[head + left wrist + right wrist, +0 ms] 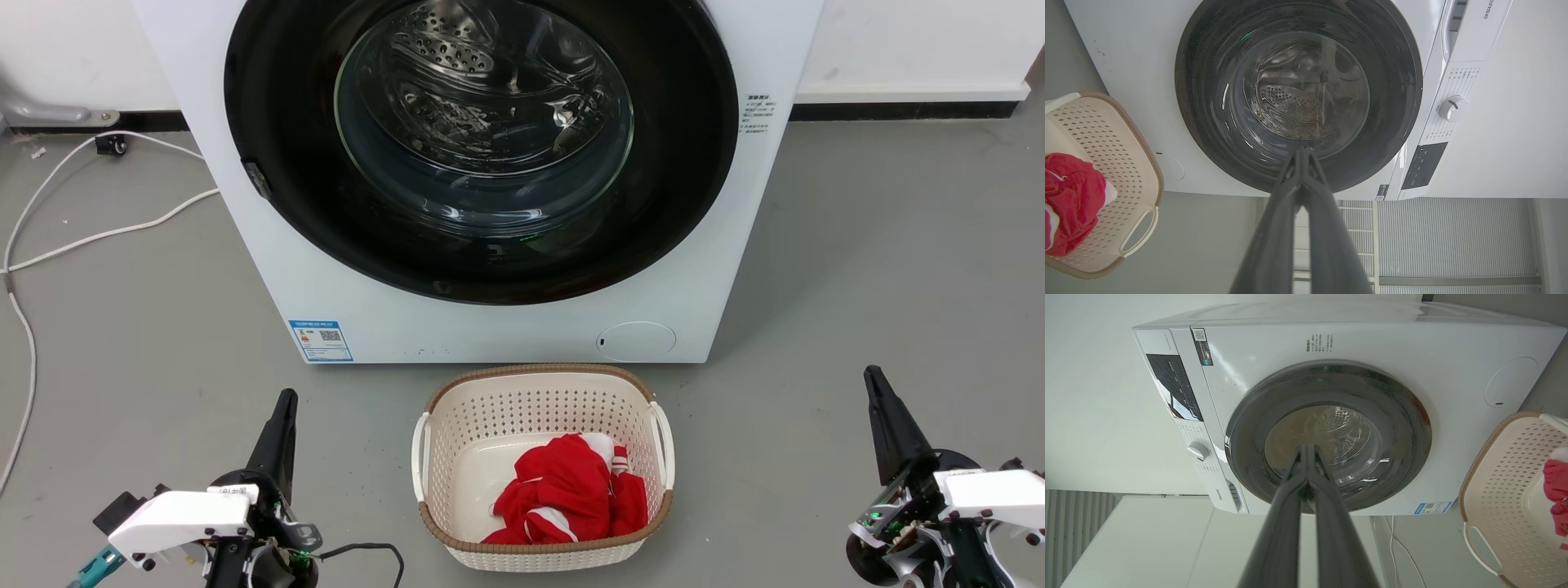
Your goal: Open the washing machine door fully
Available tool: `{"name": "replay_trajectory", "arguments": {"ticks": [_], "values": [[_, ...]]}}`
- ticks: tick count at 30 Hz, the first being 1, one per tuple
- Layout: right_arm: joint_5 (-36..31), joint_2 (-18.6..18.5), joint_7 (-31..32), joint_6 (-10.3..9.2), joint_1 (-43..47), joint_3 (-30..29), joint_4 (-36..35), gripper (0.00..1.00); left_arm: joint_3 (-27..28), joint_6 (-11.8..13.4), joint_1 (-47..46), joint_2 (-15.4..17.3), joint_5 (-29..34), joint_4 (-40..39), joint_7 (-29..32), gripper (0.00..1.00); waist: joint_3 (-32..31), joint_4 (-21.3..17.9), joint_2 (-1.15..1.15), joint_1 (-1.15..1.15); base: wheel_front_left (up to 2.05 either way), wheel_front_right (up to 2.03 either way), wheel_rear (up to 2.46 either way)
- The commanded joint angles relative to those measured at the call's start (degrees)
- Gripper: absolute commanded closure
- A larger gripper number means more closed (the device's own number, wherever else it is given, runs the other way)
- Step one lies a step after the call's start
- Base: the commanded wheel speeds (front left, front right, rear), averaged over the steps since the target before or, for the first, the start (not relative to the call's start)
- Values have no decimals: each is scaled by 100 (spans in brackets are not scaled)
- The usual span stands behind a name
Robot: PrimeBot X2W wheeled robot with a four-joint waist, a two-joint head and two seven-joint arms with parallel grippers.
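1. The washing machine door (482,139) is closed. It lies flat against the front of the washing machine (718,269), and through its glass the steel drum is visible.
2. The left gripper (286,400) rests low at the left, above the floor (122,343) and well apart from the door. In the left wrist view its two fingers meet at the tips, so it is closed and holds nothing.
3. The right gripper (873,377) rests in the same way at the right. Its fingers are also pressed together, with nothing between them.
4. I judge that the task is not yet begun. Both arms seem to be in a waiting pose that leaves the head camera a free view of the door.
5. A small grey part (257,180) sits on the left rim of the door. It may be the handle, but I cannot tell for sure.
6. A cream basket (433,457) with a red cloth (571,490) stands on the floor just before the machine, between the grippers, probably so that the laundry is close. A gripper that reaches for the door should go around it.
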Motion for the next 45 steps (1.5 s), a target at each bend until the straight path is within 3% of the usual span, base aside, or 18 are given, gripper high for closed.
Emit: {"name": "replay_trajectory", "arguments": {"ticks": [1,8,9,17,24,45], "values": [[-50,22,14,0,-72,-7,8,100,21,-19,-52,-5,10,5,3,100,0,0,-1,0,0,0,0],[-53,24,18,0,-72,-10,8,100,25,-19,-53,-7,15,5,7,100,0,0,-1,0,0,0,0],[-3,2,-2,0,0,-3,-3,0,2,0,-1,-3,3,-2,0,0,0,0,-1,0,0,0,0],[-61,6,-209,0,106,122,-149,0,-178,1,6,-12,19,-99,-205,0,-3,-6,-1,0,0,0,0],[-547,8,-401,0,179,158,-403,0,-219,-1,28,-13,310,-312,-400,0,-9,-12,-1,0,0,0,0],[-3663,15,-892,0,413,392,-1086,0,-312,-5,142,-15,3060,-979,-889,0,-40,-19,-1,0,0,0,0]]}}
